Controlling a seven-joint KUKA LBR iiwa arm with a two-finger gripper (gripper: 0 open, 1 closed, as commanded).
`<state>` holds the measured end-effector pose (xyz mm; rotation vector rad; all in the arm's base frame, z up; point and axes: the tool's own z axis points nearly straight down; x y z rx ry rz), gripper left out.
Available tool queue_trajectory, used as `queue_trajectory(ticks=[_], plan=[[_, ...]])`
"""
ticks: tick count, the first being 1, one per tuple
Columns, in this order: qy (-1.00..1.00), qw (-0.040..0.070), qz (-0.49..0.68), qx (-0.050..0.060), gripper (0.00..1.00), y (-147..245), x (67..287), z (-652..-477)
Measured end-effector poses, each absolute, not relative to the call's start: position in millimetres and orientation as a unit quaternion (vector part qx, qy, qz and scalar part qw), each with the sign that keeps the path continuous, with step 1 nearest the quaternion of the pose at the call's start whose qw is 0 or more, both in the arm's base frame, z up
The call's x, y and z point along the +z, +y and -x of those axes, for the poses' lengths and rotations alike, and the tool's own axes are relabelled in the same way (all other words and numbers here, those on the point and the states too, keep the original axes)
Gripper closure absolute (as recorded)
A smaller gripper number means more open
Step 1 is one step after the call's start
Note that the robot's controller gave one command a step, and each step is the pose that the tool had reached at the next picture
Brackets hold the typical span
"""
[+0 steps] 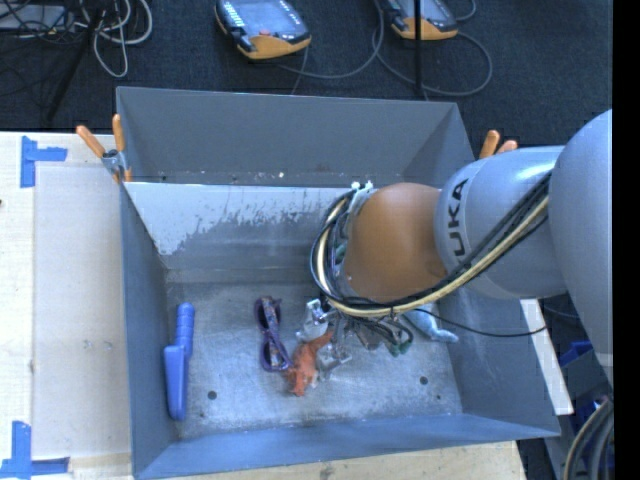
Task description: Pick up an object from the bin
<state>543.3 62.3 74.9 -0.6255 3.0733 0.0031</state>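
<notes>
- I see the arm reaching in from the right, its rounded orange cover (pixel 395 240) and looped cables (pixel 330 258) hanging over the middle of the grey metal bin (pixel 220 238).
- The gripper (pixel 326 344) is down at the bin floor, a little right of centre and towards the near side.
- I cannot tell from this view whether the gripper is released or clenched; its tip is tangled visually with the cables.
- A small orange-red irregular plastic thing (pixel 300 372) lies on the floor just left and near of the gripper, its upper end touching or right against the tip.
- A purple loop-shaped plastic thing (pixel 270 332) lies just left of that, close beside it.
- A long blue plastic piece (pixel 178 360) lies along the left wall, well apart.
- A pale teal plastic piece (pixel 437 327) pokes out under the arm on the right.
</notes>
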Motion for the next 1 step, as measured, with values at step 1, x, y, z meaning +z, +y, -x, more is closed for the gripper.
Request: queue_trajectory(ticks=[1], plan=[[0.98,0.003,0.199,0.001,1.0,62.3,74.9,-543.3]])
